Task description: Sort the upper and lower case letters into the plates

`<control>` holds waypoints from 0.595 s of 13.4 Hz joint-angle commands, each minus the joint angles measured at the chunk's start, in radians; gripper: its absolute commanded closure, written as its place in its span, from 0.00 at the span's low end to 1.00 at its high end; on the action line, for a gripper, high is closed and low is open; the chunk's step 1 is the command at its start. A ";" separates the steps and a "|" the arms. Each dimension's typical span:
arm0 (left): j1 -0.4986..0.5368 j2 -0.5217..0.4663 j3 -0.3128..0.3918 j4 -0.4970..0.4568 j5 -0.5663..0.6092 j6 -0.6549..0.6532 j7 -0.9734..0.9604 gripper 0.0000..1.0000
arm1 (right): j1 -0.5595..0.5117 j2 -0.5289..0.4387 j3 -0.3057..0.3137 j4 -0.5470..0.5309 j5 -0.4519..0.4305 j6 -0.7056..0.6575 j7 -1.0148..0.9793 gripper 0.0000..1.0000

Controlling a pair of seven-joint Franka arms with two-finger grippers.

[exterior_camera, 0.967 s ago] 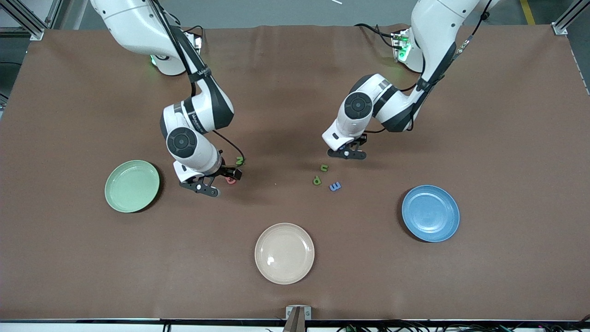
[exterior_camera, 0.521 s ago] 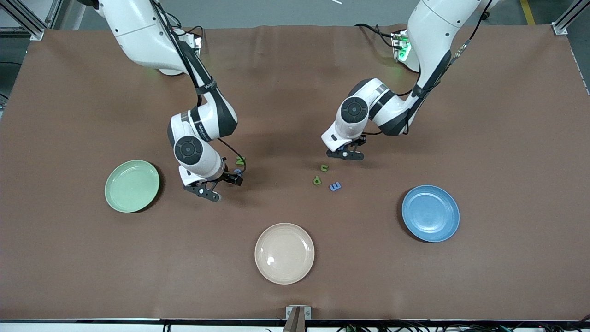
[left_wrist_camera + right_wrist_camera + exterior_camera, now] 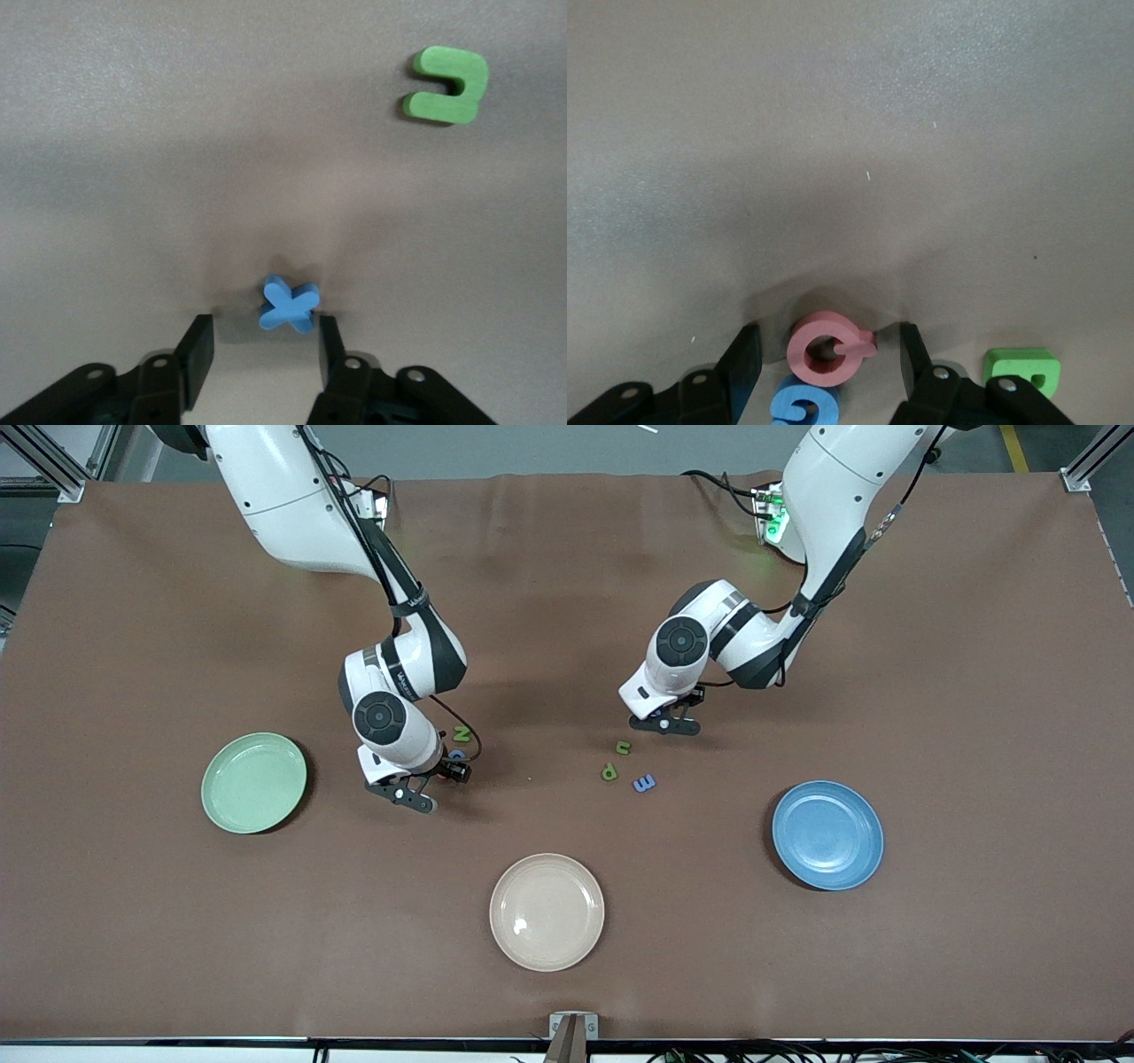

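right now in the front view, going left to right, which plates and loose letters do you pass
green plate → green N → beige plate → green p → green u → blue E → blue plate

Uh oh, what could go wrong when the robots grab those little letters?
1. The right gripper straddles a pink round letter with a blue letter touching it; closing might nudge or drag that blue one along.
2. The blue x sits close to one finger of the left gripper, with a wider gap on its other flank, so closing may push it sideways or pinch only its edge.
3. No letter lies in the green plate or blue plate yet.
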 commanded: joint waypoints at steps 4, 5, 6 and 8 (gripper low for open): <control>-0.001 0.031 0.005 0.025 0.031 0.009 -0.041 0.65 | 0.005 -0.003 -0.006 -0.003 0.022 0.003 0.007 0.56; 0.002 0.030 0.007 0.026 0.031 0.009 -0.041 0.79 | 0.005 -0.003 -0.006 -0.003 0.022 0.003 0.005 0.60; 0.008 0.027 0.008 0.031 0.031 0.009 -0.041 0.92 | 0.007 -0.003 -0.006 -0.003 0.022 0.003 0.005 0.66; 0.029 -0.007 0.016 0.036 0.031 -0.020 -0.041 0.99 | 0.008 -0.003 -0.006 -0.002 0.022 0.001 0.005 0.71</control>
